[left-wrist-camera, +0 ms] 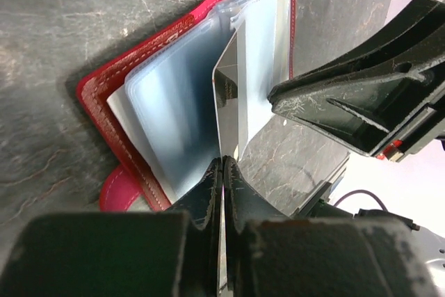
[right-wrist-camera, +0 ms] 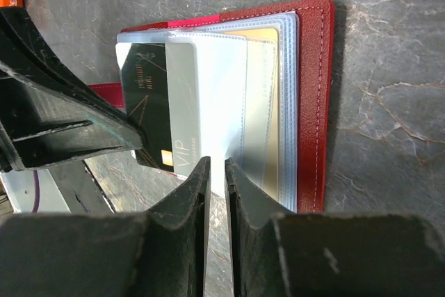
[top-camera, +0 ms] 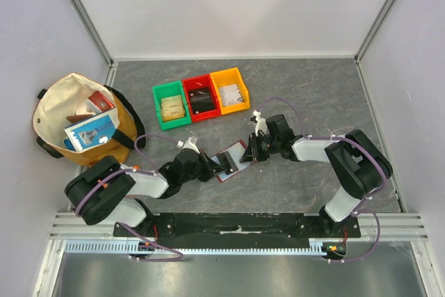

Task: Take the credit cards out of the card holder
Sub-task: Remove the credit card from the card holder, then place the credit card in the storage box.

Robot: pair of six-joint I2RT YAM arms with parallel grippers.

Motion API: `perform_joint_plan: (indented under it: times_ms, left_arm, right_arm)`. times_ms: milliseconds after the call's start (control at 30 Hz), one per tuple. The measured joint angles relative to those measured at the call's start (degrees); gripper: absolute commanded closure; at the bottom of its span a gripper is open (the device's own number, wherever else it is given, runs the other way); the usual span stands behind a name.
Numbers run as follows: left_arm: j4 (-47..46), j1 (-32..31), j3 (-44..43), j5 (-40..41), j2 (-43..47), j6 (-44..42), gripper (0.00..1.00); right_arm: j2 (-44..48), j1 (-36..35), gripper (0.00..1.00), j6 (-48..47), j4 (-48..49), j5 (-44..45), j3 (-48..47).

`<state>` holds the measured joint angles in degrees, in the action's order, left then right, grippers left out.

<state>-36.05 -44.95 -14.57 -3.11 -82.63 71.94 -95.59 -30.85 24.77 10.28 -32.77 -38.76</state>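
The dark-red card holder (top-camera: 233, 160) (left-wrist-camera: 104, 102) (right-wrist-camera: 316, 102) lies open on the grey table between both arms, its clear sleeves fanned out. My left gripper (top-camera: 208, 165) (left-wrist-camera: 223, 165) is shut on the edge of a dark credit card (left-wrist-camera: 229, 102) (right-wrist-camera: 149, 95) marked VIP, which sticks partway out of a sleeve. From the opposite side, my right gripper (top-camera: 249, 151) (right-wrist-camera: 216, 165) is shut on a clear sleeve page (right-wrist-camera: 222, 102), its jaws a narrow slit apart. A gold card (right-wrist-camera: 268, 39) shows inside a sleeve further back.
Green (top-camera: 170, 106), red (top-camera: 201, 97) and yellow (top-camera: 231, 90) bins stand in a row at the back, each holding cards. A cloth bag (top-camera: 80, 119) full of items sits at the left edge. Walls enclose the table on three sides.
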Motion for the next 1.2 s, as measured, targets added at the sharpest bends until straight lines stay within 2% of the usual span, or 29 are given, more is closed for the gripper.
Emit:
perform_joint_plan:
  times_ms: [167, 333, 533, 667, 800, 1200]
  left_arm:
    - [3.0, 0.2, 2.6, 0.0, 5.5, 0.0, 0.98]
    - [11.5, 0.2, 3.8, 0.0, 13.9, -1.7, 0.98]
    - [25.6, 0.2, 2.4, 1.2, 25.9, -7.8, 0.98]
    - [35.2, 0.3, -1.9, 2.6, 31.9, -14.5, 0.98]
    - [42.3, 0.7, -8.3, 2.4, 35.1, -22.8, 0.98]
    - [59.5, 0.9, -30.7, -7.5, 33.1, -49.8, 0.98]
  right_arm:
    - [0.4, 0.0, 0.79, -0.3, -1.2, 0.7, -0.4]
    - [1.4, 0.0, 0.77, -1.0, -3.1, 2.6, -0.7]
    - [5.3, 0.2, 0.66, -2.6, -8.6, 6.3, -1.5]
    - [10.7, 0.3, 0.60, -4.2, -13.0, 7.9, -2.9]
    - [17.6, 0.3, 0.50, -6.7, -15.9, 7.7, -5.5]
    - [30.2, 0.3, 0.36, -16.2, -17.9, -3.0, -10.1]
